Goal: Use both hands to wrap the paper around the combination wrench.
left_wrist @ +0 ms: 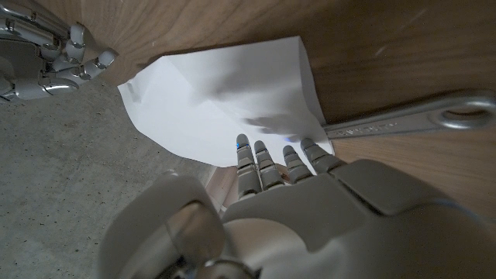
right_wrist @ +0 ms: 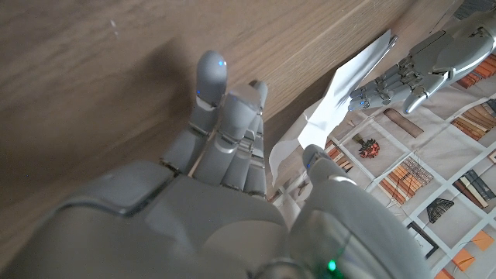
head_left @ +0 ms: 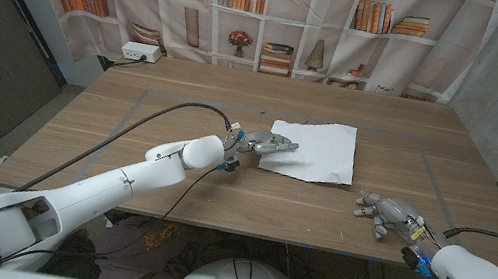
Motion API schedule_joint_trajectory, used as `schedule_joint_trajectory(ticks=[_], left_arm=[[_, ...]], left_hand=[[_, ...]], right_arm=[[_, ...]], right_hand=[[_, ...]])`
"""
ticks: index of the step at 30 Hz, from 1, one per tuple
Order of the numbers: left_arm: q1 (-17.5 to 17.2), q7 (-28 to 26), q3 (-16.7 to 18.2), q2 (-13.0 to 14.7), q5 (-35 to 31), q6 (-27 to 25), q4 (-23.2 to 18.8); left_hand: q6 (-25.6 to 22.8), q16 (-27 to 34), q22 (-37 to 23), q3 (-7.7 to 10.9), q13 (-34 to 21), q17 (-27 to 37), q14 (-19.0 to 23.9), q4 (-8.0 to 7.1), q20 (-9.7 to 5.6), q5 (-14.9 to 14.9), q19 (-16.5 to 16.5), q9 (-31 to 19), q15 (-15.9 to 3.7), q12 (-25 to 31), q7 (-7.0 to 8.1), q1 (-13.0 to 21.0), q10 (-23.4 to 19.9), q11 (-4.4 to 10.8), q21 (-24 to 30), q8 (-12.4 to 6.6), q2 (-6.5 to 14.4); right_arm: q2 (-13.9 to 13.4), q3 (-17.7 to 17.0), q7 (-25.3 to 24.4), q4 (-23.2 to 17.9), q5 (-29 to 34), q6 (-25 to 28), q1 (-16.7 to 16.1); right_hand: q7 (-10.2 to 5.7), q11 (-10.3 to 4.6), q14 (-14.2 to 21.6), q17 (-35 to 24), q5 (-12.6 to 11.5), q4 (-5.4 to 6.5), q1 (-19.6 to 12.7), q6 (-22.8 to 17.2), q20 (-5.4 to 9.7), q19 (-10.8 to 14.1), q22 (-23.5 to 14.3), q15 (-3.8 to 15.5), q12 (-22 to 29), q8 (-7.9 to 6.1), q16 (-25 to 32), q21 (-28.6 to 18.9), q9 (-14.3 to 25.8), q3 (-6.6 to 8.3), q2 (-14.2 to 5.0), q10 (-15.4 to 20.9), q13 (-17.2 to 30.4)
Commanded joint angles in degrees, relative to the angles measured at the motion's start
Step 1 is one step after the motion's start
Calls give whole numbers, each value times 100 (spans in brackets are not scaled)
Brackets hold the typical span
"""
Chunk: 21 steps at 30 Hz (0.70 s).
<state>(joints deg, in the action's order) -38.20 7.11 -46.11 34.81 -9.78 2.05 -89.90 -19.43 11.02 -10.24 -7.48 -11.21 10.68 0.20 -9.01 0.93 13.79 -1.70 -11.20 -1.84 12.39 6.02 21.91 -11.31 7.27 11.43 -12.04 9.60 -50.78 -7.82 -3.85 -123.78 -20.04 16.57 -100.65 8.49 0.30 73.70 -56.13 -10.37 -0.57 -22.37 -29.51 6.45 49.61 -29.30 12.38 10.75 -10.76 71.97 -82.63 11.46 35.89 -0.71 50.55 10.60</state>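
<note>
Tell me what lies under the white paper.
In the left wrist view a combination wrench sticks out from beneath the paper: its ring end and part of the shaft show. The rest is covered. The left hand hovers over the paper's edge.

The white-shelled left arm [head_left: 120, 182] stretches far forward, its grey metal left hand [head_left: 263, 144] extended with fingers [left_wrist: 267, 164] straight and close together. The right hand [head_left: 385, 216] waits nearer, fingers [right_wrist: 221, 116] loosely spread, holding nothing.

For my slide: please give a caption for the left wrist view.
Left hand hovering over white paper that covers part of a combination wrench.
</note>
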Motion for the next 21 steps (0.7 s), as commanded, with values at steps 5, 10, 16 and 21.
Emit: schedule_joint_trajectory(ticks=[5, 10, 16, 21], left_arm=[[-16, -47, -2, -22, -16, 20, -10], [-49, -60, 12, -1, -11, -10, -54], [-82, -58, 27, 42, -16, -50, -120], [-108, -76, 47, 69, -19, -62, -168]], left_hand=[[-49, -7, -20, 19, -17, 15, 36, 18, 37, 42, -41, -11, -314, -10, -10, -7, 13, -6, 16, -2, -26], [-45, -9, -20, 20, -18, 15, 32, 19, 35, 43, -41, -11, -313, -10, -14, -10, 14, -21, 16, 0, -27], [-42, -8, -20, 22, -18, 15, 33, 20, 34, 44, -41, -11, -314, -11, -12, -14, 14, -20, 16, 2, -27], [-46, -8, -20, 23, -18, 15, 35, 22, 33, 45, -46, -11, -313, -10, -17, -17, 13, -10, 18, 1, -28]], right_arm=[[-128, 213, -151, 72, 7, -244, 344], [-178, 271, -145, 82, -20, -274, 425], [-236, 402, -165, 86, -38, -274, 546], [-286, 491, -178, 104, -61, -304, 612]], right_hand=[[12, 1, 17, 15, 2, -101, 28, 78, 561, 52, -61, 17, 31, -8, -58, 64, 13, 68, 147, -73, 25], [33, -8, -9, 63, 4, -123, 46, 69, 563, 78, -109, 18, 37, -18, -111, 74, 13, 103, 172, -84, 24], [73, 35, 100, -19, 10, -158, 75, 100, 559, 82, -137, 16, 40, -12, -39, 124, 11, 148, 218, -100, 20], [103, 47, 102, -17, 16, -168, 133, 127, 561, 118, -185, 15, 40, -11, -65, 155, 10, 191, 254, -131, 19]])
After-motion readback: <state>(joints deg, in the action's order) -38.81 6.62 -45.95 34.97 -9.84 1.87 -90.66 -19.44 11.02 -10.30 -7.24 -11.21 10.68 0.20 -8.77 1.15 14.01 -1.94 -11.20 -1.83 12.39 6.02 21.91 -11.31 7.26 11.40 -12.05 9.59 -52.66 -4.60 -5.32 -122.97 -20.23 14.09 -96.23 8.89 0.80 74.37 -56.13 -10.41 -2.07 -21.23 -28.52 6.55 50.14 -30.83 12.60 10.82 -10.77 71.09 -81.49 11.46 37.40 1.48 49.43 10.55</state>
